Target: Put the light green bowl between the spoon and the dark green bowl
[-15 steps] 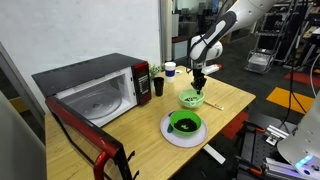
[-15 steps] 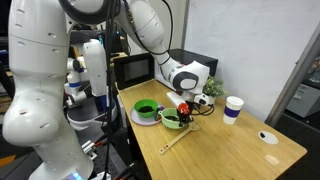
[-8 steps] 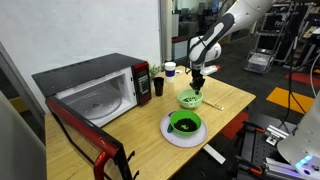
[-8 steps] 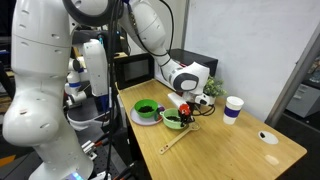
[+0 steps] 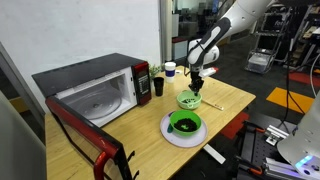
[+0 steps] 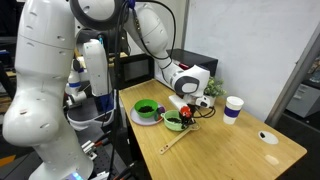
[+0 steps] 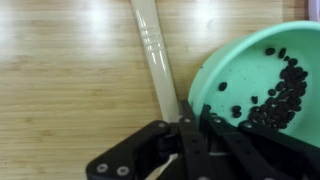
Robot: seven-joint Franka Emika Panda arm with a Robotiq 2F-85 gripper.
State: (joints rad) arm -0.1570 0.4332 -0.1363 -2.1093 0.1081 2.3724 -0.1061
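**A:** Where do we have the light green bowl (image 5: pixel 190 99)?

**B:** Toward the middle of the desk (image 5: pixel 234 98), just beside the white plate (image 5: pixel 166 137) that carries the dark green bowl (image 5: pixel 184 123). In both exterior views the tool (image 5: pixel 197 84) hangs right over the pale bowl's rim.

**A:** And how does the tool stand?

**B:** In the wrist view we see its fingers (image 7: pixel 186 125) drawn together on the bowl's near rim, pinching it. Whether the bowl's base touches the wood, we cannot tell.

**A:** The spoon (image 7: pixel 155 50)?

**B:** Its slim handle runs along the bowl's outer wall. It lies just beside the bowl and comes closest where the tool grips. In an exterior view we find it slanting away from the bowl toward the desk's near edge.

**A:** How tight are the edges?

**B:** Between the pale bowl and the plate we see only a narrow gap. On the spoon's side a strip of bare wood runs out to the desk edge.

**A:** Where do we have open room?

**B:** In an exterior view a wide bare stretch reaches from the bowl toward the white cup (image 6: pixel 234 108) and the far corner. The microwave (image 5: pixel 95 88), with its door (image 5: pixel 85 138) swung open, fills the other end, with a dark cup (image 5: pixel 158 87) beside it. A white stick (image 5: pixel 214 154) lies off the desk, below its front edge.
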